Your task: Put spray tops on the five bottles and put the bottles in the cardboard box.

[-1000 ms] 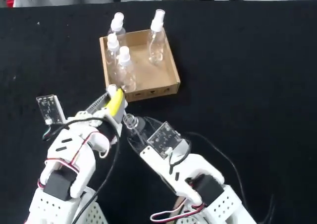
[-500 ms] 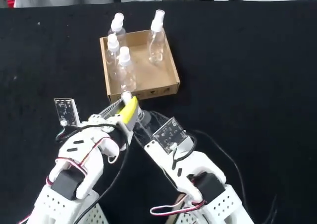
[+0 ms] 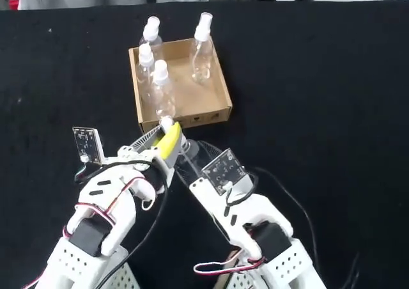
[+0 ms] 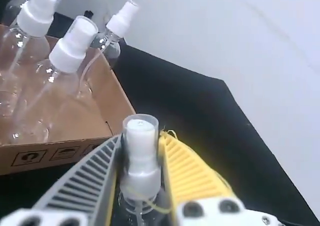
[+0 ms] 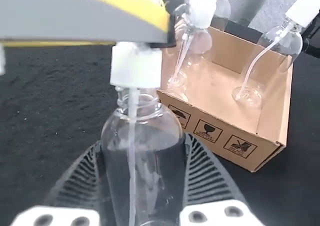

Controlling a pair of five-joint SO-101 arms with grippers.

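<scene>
My left gripper (image 4: 141, 145) is clamped on a spray top (image 4: 141, 161), its tube down inside the bottle (image 5: 145, 128) that my right gripper (image 5: 142, 171) grips; the top seems to sit on the neck. Both hang just before the cardboard box (image 3: 192, 119) on the desk (image 3: 319, 78), where four capped bottles (image 3: 201, 52) stand.

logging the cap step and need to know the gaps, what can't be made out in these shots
Right wrist view: base of the bottle, cut off by the frame edge.
Left wrist view: lower part of the bottle, cut off by the frame edge.
High view: base of the bottle, hidden under the right gripper.
</scene>
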